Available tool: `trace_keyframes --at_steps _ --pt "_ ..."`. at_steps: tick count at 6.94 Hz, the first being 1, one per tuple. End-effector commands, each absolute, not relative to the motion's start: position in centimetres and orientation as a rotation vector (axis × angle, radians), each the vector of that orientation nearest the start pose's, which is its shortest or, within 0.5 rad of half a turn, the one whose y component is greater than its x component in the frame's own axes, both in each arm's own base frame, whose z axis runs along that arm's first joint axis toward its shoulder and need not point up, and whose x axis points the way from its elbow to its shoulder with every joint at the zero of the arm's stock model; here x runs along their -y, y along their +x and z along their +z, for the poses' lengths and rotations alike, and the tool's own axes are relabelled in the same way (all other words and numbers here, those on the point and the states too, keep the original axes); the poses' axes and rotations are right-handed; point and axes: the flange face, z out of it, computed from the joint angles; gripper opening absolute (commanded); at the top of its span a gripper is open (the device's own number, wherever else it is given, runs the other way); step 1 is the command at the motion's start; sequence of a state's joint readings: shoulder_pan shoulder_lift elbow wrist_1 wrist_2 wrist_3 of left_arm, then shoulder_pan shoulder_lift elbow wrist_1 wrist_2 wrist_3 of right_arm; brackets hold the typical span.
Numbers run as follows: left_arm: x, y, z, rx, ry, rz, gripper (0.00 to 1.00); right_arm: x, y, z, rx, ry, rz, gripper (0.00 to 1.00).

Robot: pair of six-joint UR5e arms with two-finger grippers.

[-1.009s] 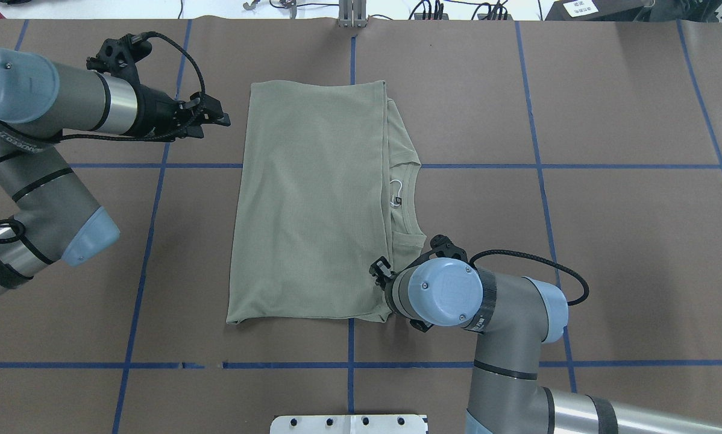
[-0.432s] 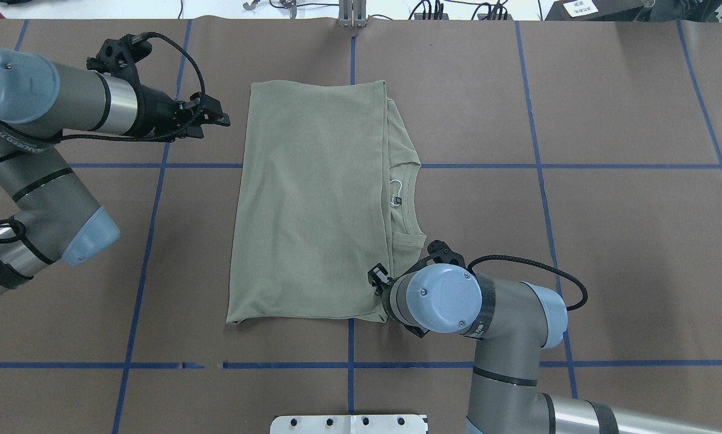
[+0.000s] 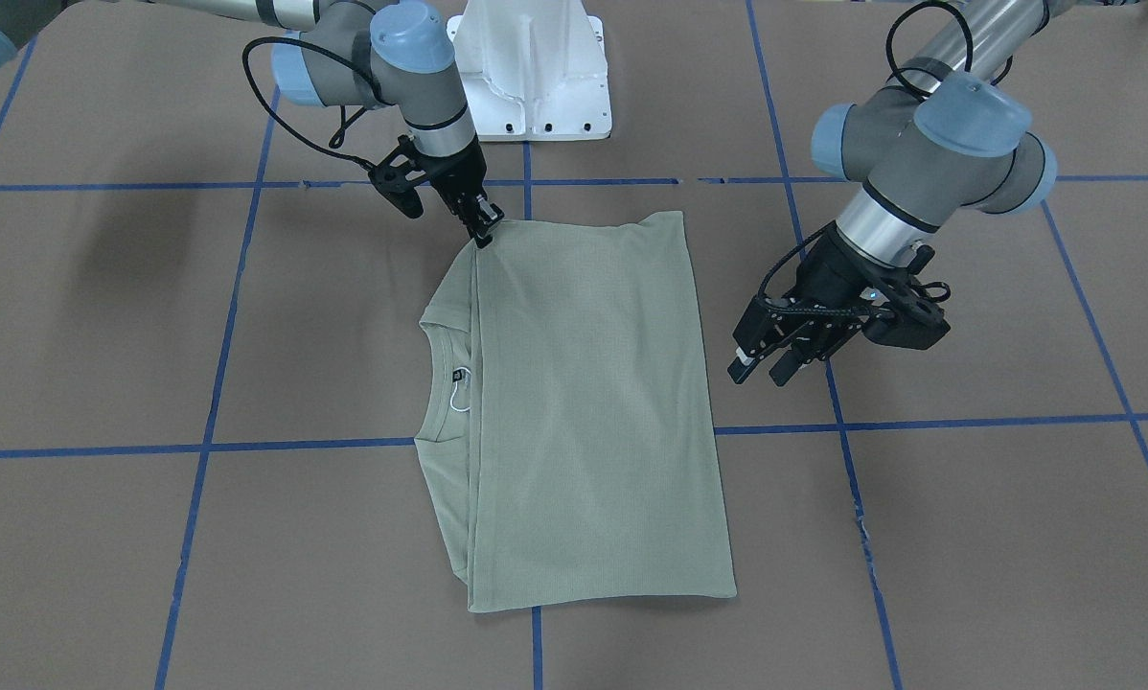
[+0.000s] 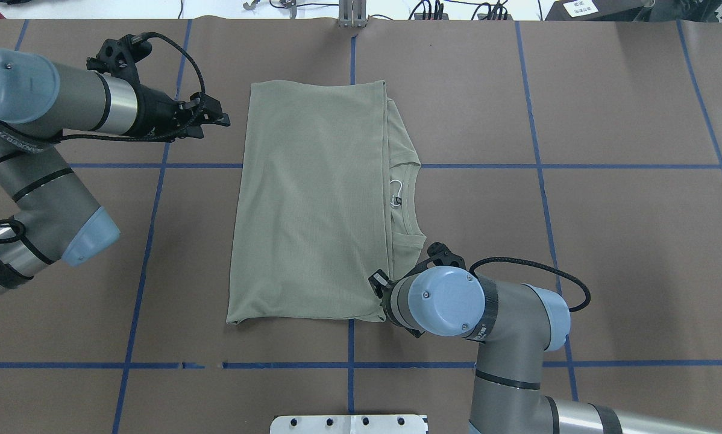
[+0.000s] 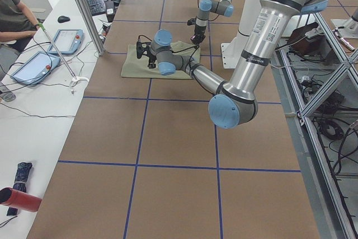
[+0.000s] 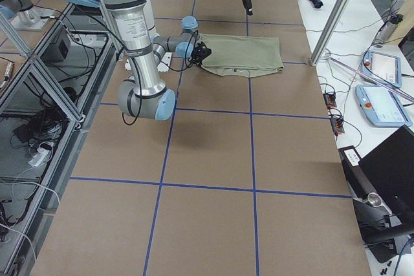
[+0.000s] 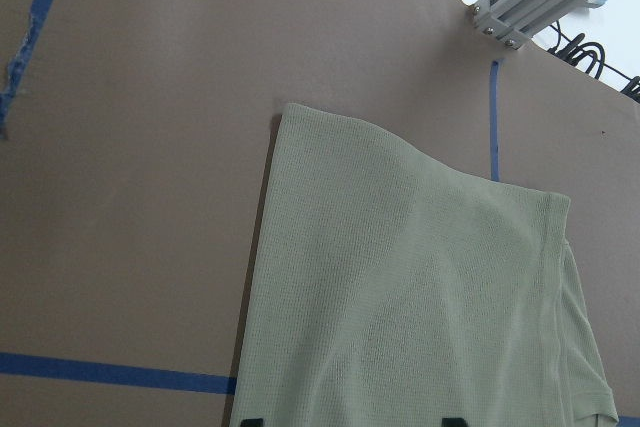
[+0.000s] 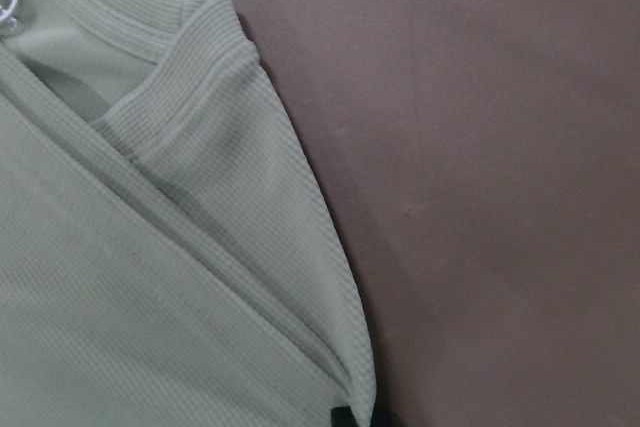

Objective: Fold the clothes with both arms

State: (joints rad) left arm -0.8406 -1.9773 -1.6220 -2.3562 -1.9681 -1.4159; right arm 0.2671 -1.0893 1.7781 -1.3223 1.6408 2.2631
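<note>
While the right gripper (image 3: 485,233) clamps the shirt (image 3: 584,402) by a corner, the left gripper (image 3: 761,372) hangs spread beside its edge, above the brown worktop (image 3: 967,498).

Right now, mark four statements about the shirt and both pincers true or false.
1. The shirt lies folded flat on the table. True.
2. The left pincer grips the shirt. False: it hangs open beside the shirt, off the cloth.
3. The right pincer is at a corner of the shirt. True.
4. The neckline is folded under, out of sight. False: it shows along one edge, with the black label and white loop.
</note>
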Motion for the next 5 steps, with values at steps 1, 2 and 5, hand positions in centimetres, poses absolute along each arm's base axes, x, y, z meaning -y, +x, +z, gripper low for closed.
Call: trace_keyframes --at_steps 1,2,5 --pt "53.8 35.5 31.7 -1.243 0.278 -0.347 0.67 29.0 -57.7 26.3 0.947 -0.269 0.844 0.0" --pt "53.0 35.1 31.8 -1.26 0.23 -0.408 0.68 29.0 -56.9 26.6 0.95 -0.268 0.847 0.0" --pt "43.6 38.6 28.4 -1.381 0.019 -0.572 0.85 27.0 -52.6 28.8 0.945 -0.274 0.831 0.0"
